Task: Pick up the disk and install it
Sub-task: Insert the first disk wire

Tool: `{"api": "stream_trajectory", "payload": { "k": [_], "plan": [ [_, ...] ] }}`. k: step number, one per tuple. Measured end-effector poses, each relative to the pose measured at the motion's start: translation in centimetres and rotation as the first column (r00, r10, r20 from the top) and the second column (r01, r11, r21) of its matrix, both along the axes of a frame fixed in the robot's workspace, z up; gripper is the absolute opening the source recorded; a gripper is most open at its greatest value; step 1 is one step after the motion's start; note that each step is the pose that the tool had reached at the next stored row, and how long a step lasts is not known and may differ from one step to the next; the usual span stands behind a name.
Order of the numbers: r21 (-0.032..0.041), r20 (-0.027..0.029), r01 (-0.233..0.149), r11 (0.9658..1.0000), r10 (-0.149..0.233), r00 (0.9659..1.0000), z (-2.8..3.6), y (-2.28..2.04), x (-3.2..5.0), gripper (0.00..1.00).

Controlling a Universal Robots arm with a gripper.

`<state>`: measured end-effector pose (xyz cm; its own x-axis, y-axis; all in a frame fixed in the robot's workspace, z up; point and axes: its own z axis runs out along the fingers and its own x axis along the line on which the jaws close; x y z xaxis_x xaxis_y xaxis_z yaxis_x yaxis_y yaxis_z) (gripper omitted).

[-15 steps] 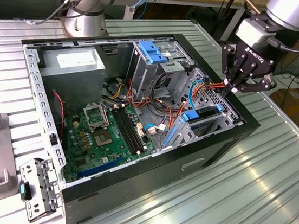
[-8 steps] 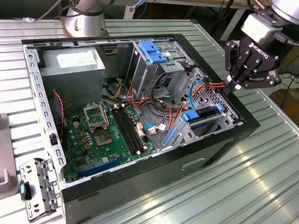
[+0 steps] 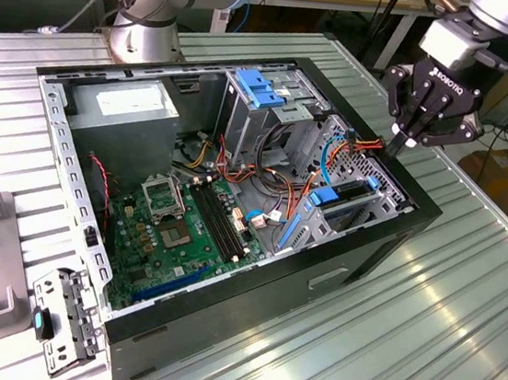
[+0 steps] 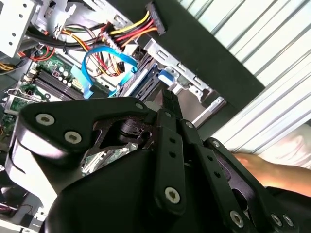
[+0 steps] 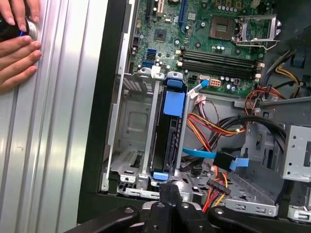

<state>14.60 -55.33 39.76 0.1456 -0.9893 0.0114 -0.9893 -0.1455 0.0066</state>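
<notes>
The disk [image 5: 166, 138] stands on edge in the metal drive cage [image 5: 129, 121] at the case's corner, its blue plastic frame [image 5: 175, 101] showing along the top and ends. In the exterior view the disk [image 3: 350, 192] sits in the bay on the exterior view's right side of the case. My gripper [image 3: 396, 148] hangs just above that corner of the case, shut, with nothing between its fingers. In the first wrist view my gripper [image 5: 170, 190] points at the near end of the disk, apart from it. My gripper [image 4: 169, 103] also shows in the second wrist view.
The open black computer case [image 3: 373, 242] lies on a ribbed metal table [image 3: 462, 308]. Inside are a green motherboard [image 3: 175, 231], a grey power supply [image 3: 125, 109], a light-blue bracket [image 3: 259, 89] and loose cables [image 5: 209, 126]. A person's hand [image 5: 17, 48] rests on the table beside the case.
</notes>
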Motion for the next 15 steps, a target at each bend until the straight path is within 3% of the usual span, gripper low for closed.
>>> {"api": "stream_trajectory", "payload": {
  "k": [6, 10, 12, 15],
  "plan": [
    [0.0000, 0.0000, -0.019, 0.9998, 0.019, 0.9998, -0.01, 0.18, 1.07, 0.11],
    [0.0000, -0.0001, -0.043, 0.9991, 0.043, 0.9991, -0.02, 0.23, 2.46, 0.11],
    [0.0001, 0.0000, -0.117, 0.9931, 0.117, 0.9931, -0.11, 0.22, 2.46, 0.11],
    [0.0000, 0.0000, -0.174, 0.9848, 0.174, 0.9848, -0.29, 0.26, 2.46, 0.11]
  ]
}}
